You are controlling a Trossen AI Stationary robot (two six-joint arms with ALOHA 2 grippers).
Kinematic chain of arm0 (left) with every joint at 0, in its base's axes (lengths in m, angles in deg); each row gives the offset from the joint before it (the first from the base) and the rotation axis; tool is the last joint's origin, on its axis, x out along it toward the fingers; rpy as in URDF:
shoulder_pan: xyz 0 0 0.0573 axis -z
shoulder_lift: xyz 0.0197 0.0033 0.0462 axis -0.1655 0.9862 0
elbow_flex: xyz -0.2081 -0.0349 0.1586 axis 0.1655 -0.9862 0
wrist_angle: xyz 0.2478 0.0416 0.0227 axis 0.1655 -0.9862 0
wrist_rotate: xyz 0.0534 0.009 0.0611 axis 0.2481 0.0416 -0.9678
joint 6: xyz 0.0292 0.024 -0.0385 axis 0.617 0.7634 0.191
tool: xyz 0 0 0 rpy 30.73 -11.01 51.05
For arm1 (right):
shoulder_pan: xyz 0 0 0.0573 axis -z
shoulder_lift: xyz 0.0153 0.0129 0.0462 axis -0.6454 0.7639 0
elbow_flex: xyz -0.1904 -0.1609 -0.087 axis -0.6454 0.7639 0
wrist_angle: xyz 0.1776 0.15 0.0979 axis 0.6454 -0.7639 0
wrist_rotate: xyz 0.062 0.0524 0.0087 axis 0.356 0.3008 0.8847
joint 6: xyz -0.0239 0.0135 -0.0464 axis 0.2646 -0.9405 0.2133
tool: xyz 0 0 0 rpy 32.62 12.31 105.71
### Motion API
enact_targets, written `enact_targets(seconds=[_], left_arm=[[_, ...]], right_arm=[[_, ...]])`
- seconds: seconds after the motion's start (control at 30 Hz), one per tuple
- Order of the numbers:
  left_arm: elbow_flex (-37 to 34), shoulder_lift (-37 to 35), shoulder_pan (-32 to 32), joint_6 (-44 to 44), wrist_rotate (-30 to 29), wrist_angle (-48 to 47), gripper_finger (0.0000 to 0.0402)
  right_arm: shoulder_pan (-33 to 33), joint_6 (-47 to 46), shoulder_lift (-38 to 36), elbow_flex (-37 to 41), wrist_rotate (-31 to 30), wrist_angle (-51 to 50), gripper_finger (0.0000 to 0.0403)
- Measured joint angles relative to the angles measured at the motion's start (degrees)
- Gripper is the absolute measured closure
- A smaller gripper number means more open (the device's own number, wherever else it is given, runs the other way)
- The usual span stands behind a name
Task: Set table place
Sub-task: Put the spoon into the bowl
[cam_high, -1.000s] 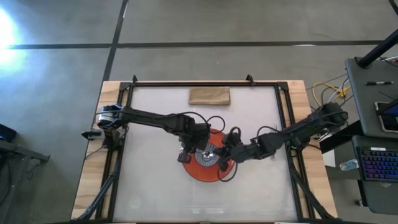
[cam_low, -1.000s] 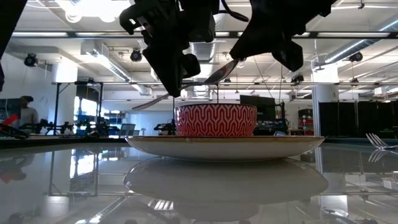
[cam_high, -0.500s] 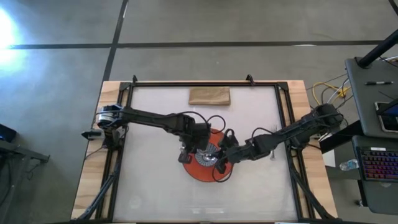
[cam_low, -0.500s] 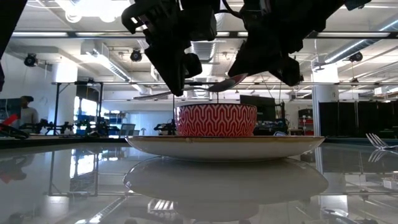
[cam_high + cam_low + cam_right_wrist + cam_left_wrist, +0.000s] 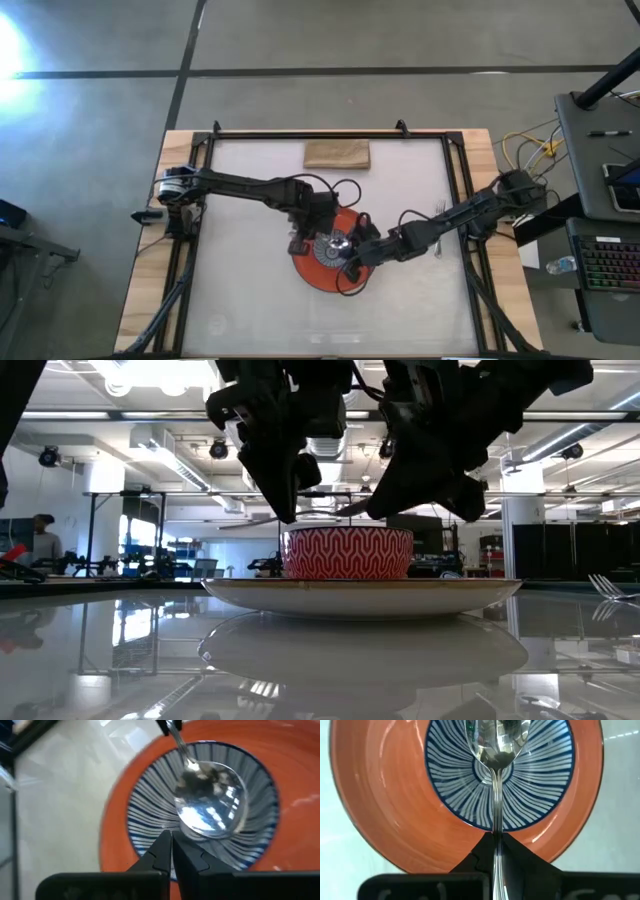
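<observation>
The worktop (image 5: 250,300) is a white sheet in a thin black frame, seen from above with its long axis running left to right. An orange plate (image 5: 326,272) sits near its middle, and on the plate stands a bowl (image 5: 347,553), red-patterned outside and blue-striped inside. A folded brown cloth (image 5: 337,154) lies near the far edge, well apart from the plate. Both arms reach in over the bowl. The left gripper (image 5: 311,240) hangs at the bowl's left side with its jaws pinched narrow on the handle of a spoon (image 5: 495,755); the spoon's long axis runs straight out from the jaws, its scoop over the middle of the bowl. In the low view this spoon lies about level, just above the rim. The right gripper (image 5: 352,258) hangs at the bowl's right side, and its jaws [no point] look closed to a thin slit in the right wrist view; whether they grip anything I cannot tell. A fork (image 5: 604,586) lies at the worktop's right edge.
</observation>
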Motion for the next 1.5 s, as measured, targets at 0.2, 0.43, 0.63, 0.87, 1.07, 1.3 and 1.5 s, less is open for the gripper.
enact_targets(seconds=[0.2, 0.43, 0.63, 0.87, 1.07, 1.3, 1.5], left_arm=[[-0.09, 0.24, 0.0, 0.04, 0.03, -3.59, 0.0401], [-0.11, 0.26, 0.01, -0.02, 0.05, -2.61, 0.0401], [-0.11, 0.28, 0.2, -0.42, 0.22, -2.57, 0.0401], [-0.09, 0.31, 0.68, -1.2, 0.59, -2.58, 0.0401], [-0.09, 0.35, 1.38, -1.5, 0.91, -2.54, 0.0401], [0.14, 0.35, 1.65, -1.97, 0.92, -2.29, 0.0401], [0.39, 0.35, 1.75, -3.05, 1.14, -1.22, 0.0398]], right_arm=[[-0.02, 0.89, -2.45, -0.02, 1.29, 4.9, 0.0394], [1.18, 0.48, -3.82, -0.04, 0.74, 0.52, 0.0394], [2.11, -0.16, -2.24, -0.14, 0.78, 2.45, 0.0394], [2.64, -0.14, -1.28, 0.02, 0.77, 3.18, 0.0394], [2.61, -0.12, -0.36, -0.02, 0.77, 3.42, 0.0394], [2.75, -1.46, 2.55, -0.03, 1.99, 3.57, 0.0394], [2.86, -2.15, 3.96, -0.02, 2.52, 4.71, 0.0394]])
